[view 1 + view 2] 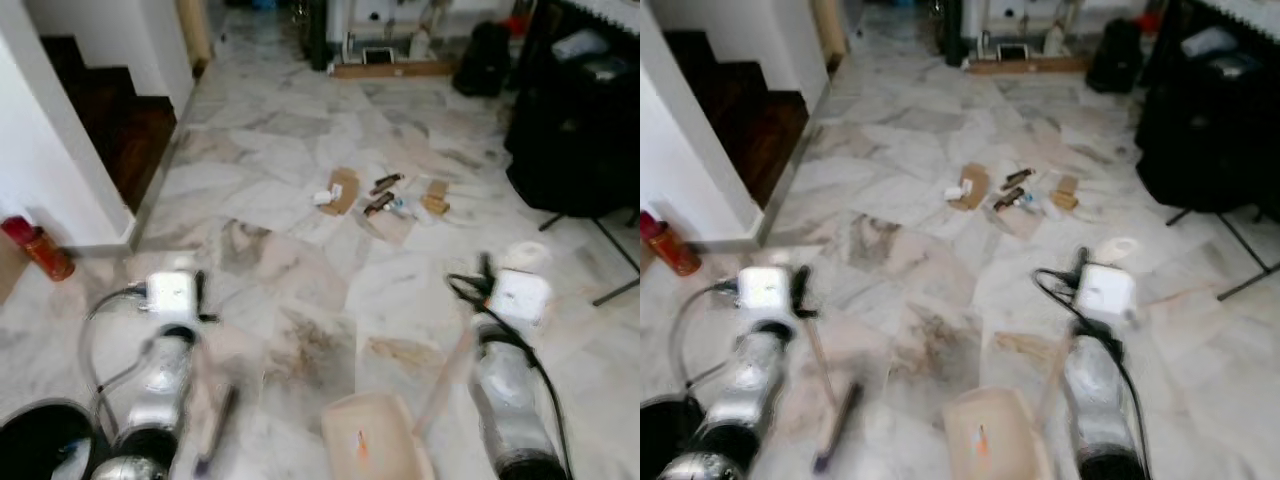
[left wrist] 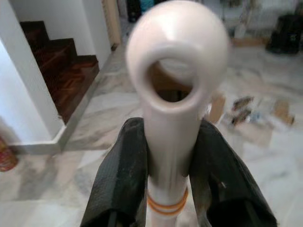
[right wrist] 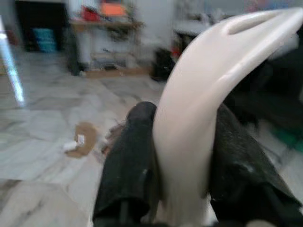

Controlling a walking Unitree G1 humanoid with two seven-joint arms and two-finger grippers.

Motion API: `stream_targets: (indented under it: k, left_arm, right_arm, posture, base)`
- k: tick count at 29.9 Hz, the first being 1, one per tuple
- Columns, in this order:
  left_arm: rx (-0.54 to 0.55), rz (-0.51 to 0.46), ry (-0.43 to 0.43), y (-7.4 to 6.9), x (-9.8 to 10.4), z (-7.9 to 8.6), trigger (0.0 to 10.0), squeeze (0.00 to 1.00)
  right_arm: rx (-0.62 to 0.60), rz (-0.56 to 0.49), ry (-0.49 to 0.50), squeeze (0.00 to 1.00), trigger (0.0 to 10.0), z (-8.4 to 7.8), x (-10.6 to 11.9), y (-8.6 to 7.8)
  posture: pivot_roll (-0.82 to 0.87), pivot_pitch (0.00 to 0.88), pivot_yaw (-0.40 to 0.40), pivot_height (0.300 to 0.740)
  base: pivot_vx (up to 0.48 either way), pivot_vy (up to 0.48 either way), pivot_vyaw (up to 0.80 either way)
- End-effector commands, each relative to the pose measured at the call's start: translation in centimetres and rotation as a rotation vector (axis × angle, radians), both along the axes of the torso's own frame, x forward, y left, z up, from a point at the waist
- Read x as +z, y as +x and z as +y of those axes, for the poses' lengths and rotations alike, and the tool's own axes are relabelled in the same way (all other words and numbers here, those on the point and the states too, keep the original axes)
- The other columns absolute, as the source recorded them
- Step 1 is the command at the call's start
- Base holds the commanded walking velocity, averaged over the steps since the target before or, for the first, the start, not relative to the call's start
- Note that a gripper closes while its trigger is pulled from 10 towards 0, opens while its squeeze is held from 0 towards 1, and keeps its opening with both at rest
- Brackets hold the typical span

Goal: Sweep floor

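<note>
Broom handle (image 2: 173,142) in left claw (image 2: 170,184), litter (image 1: 380,197) well ahead.

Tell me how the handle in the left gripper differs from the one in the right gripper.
The broom handle in the left gripper is a straight round pole ending in a ring with a hole. The dustpan handle in the right gripper is broader, curves over and has a slot. Both are cream plastic, clamped between black fingers.

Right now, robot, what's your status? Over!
Left gripper shut on broom handle. Right gripper shut on dustpan handle, dustpan low in front. Litter pile ahead on marble floor, not yet swept. Nothing between.
</note>
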State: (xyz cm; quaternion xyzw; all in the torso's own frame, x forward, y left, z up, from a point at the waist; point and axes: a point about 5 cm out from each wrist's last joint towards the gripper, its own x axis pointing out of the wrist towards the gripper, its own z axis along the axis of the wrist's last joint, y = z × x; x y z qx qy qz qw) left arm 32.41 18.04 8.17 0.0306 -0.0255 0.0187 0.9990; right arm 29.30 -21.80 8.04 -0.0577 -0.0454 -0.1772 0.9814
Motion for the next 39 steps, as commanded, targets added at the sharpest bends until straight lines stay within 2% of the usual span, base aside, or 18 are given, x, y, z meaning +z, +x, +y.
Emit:
stream_targets:
  k: [1,16,20,24,39]
  left_arm:
    - [0.023,-0.035,0.019,0.17,0.78,0.95,10.0,0.00]
    - [0.015,-0.033,0.018,0.24,0.72,0.53,10.0,0.00]
    - [0.014,-0.034,0.015,0.24,0.69,0.35,10.0,0.00]
    - [0.010,-0.034,0.014,0.25,0.65,0.22,10.0,0.00]
    - [0.001,-0.036,0.015,0.28,0.64,0.13,10.0,0.00]
  right_arm:
    - [0.032,-0.063,-0.005,0.00,10.0,0.89,1.47,0.73]
    - [0.028,-0.064,-0.002,0.00,10.0,0.73,1.60,0.83]
    - [0.026,-0.063,0.039,0.00,10.0,0.61,1.62,0.93]
    - [0.031,-0.063,0.016,0.00,10.0,0.64,1.70,0.96]
    - [0.057,-0.076,0.007,0.00,10.0,1.39,1.88,1.21]
  posture:
    - [-0.07,0.000,0.009,0.740]
    - [-0.07,0.000,-0.001,0.740]
    - [-0.07,0.000,-0.002,0.740]
    - [-0.07,0.000,-0.002,0.740]
    - [-0.07,0.000,0.001,0.740]
  base:
    - [0.480,0.000,0.00]
    - [0.480,0.000,0.00]
    - [0.480,0.000,-0.38]
    - [0.480,0.000,-0.79]
    - [0.480,0.000,0.00]
